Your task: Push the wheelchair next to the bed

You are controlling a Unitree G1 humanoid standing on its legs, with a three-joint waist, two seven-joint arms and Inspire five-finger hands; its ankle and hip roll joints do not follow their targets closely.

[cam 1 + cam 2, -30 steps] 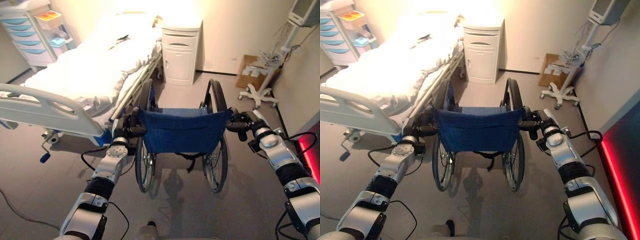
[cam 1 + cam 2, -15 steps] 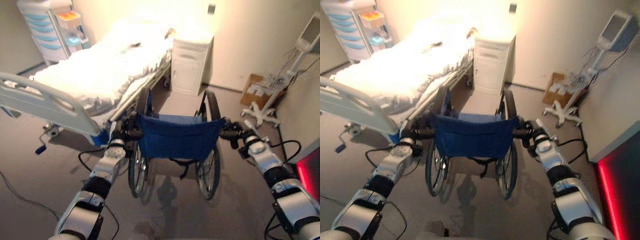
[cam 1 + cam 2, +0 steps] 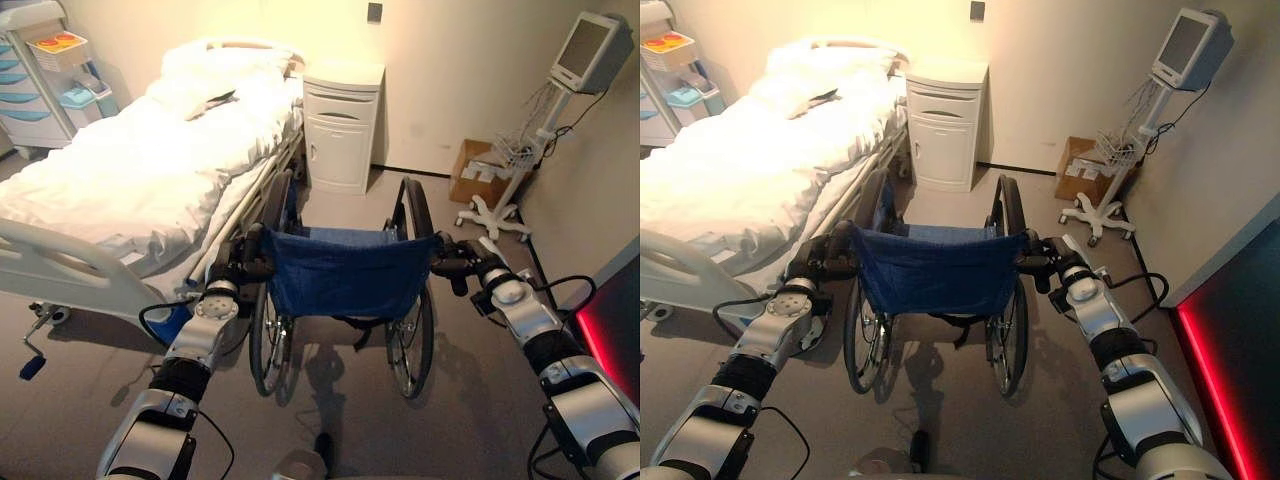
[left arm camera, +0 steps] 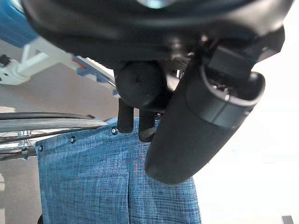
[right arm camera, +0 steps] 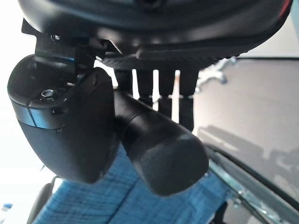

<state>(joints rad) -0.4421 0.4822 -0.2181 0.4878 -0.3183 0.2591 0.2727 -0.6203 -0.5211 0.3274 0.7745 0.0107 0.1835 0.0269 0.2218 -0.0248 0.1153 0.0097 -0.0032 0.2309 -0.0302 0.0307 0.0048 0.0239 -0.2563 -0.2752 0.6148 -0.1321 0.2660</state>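
Left hand point(image 3: 238, 268) and right hand point(image 3: 462, 268) each clamped round a wheelchair point(image 3: 342, 272) push handle; bed point(image 3: 150, 170) just past left hand. Push evenly, keep wheels off frame.

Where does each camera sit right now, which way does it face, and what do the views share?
Left eye view: head, looking down over the wheelchair beside the bed; both arms show.
Right eye view: same scene, slightly offset.
Left wrist view: along the left hand, curled on a push handle.
Right wrist view: along the right hand, wrapped round the other handle.
Shared: the blue backrest.
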